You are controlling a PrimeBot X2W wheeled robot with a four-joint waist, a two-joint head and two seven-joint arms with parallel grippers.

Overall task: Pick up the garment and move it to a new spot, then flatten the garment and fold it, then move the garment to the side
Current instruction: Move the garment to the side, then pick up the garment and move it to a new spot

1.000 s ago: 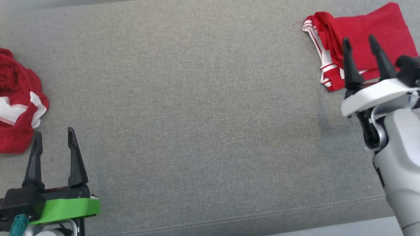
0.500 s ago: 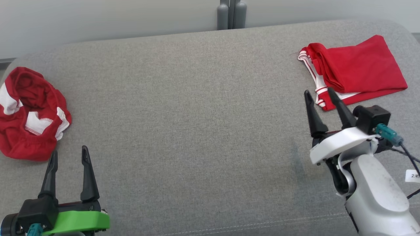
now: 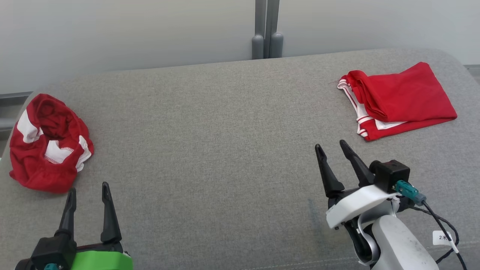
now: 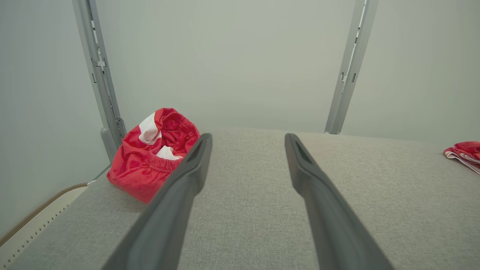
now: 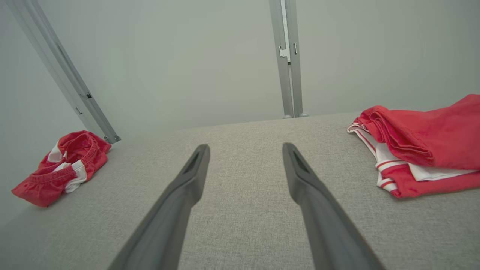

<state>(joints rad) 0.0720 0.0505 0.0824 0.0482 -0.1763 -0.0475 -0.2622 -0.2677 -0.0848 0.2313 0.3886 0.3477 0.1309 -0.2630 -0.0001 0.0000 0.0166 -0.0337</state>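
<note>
two red-and-white garments at opposite ends of the grey fabric table (image 3: 225,150)
the folded garment (image 3: 405,93) lies flat at the upper right of the head view, red, with white striped trim showing along its left edge. the crumpled garment (image 3: 48,150) sits bunched in a loose heap at the left edge, red with white panels, its gathered waistband gaping upward. the two lie well apart.

Bright, even, diffuse light; source not visible; no glare. Soft, faint shadows under crumpled garment (image 3: 48,144) and beside right gripper (image 3: 330,144) on grey cushion (image 3: 210,150). Head view sharp throughout. Wrist views wide-angle: wall posts (image 4: 98,75) lean outward near frame edges, far background slightly hazy
</note>
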